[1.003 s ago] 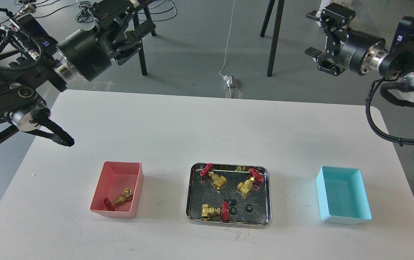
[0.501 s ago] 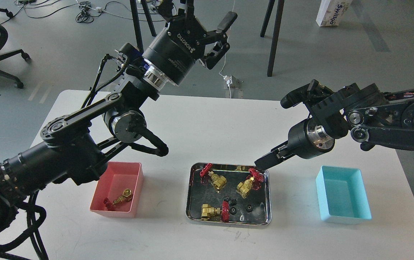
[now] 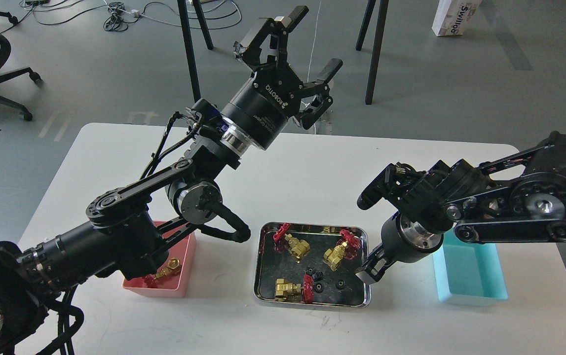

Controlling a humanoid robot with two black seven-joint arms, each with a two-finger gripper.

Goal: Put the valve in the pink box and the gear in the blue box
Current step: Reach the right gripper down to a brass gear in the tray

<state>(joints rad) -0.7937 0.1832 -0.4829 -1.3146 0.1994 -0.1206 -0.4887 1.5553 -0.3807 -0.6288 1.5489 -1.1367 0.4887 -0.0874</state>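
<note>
Nearest, steel tray [image 3: 262, 261] holding 3 valves [image 3: 292, 290] and 4 gears [image 3: 341, 284]. Left of it, pink box [image 3: 184, 283] with 1 valve [image 3: 167, 272] inside, partly hidden by left arm. Right, blue box [image 3: 470, 281], arm across its far edge. Right gripper [image 3: 369, 273] low over tray's right edge; jaws: cannot tell. Farther back, left gripper [image 3: 307, 49] raised high, jaws spread wide, holding nothing.

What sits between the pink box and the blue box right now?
Head view: the steel tray sits between the pink box and blue box, holding three valves and four black gears; the right gripper hangs over its right edge.
</note>
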